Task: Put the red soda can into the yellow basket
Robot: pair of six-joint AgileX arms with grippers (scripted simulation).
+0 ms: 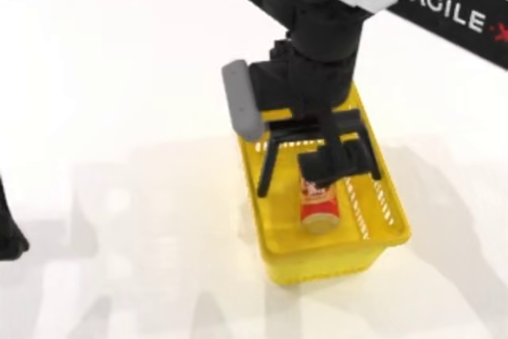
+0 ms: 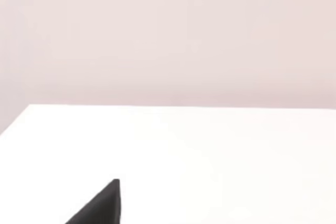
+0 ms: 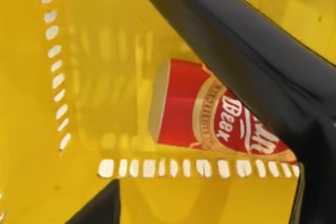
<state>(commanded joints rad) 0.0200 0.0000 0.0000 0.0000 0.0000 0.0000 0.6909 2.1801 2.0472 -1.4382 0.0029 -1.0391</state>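
The red soda can lies tilted inside the yellow basket, toward its near end. In the right wrist view the red soda can rests on the floor of the yellow basket, cream logo showing, apart from the jaws. My right gripper hangs open over the basket just above the can, holding nothing; one fingertip shows. The basket's black handles stand up around the gripper, and one handle crosses part of the can. My left gripper is parked at the table's left edge, open and empty.
The basket sits right of the table's middle on the white tabletop. My right arm's grey link and black wrist hide the basket's far end. The left wrist view shows only bare table and one fingertip.
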